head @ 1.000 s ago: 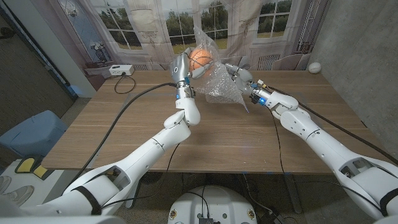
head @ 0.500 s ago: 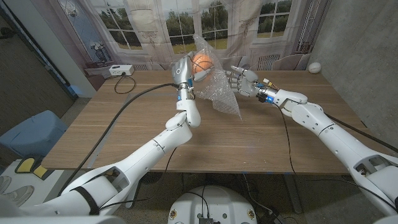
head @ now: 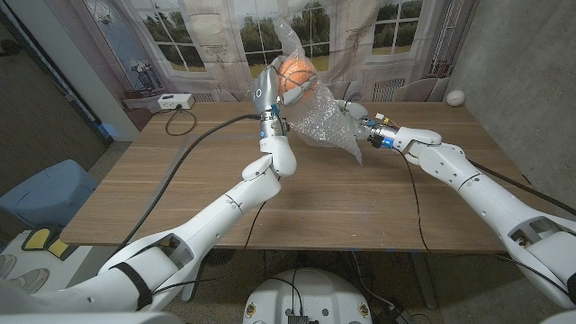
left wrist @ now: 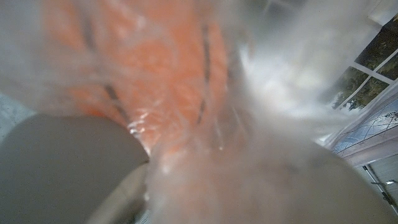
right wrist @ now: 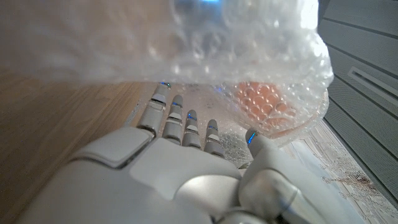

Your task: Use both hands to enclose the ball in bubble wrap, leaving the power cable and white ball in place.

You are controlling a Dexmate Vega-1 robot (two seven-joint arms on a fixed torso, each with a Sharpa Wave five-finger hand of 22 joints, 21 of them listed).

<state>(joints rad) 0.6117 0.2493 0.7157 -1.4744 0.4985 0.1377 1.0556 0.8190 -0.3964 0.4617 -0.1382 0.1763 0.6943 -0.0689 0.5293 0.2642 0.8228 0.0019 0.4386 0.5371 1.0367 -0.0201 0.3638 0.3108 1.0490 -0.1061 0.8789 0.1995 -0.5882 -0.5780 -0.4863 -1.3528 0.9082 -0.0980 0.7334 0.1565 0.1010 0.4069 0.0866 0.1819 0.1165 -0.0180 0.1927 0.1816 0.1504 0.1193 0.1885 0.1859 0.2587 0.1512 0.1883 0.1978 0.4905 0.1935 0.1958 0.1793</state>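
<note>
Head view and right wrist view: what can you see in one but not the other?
Only the head view has the left hand holding the orange ball up, plus the white ball and power strip at the table's far edge. Only the right wrist view gives the wrap's bubbles up close. Both have the right hand at the bubble wrap with the ball inside.

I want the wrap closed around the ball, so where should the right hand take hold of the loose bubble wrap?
Probably the free tail of the bubble wrap hanging below the ball, from the robot's right. The left hand holds the ball up; the right hand is already beside that tail.
</note>
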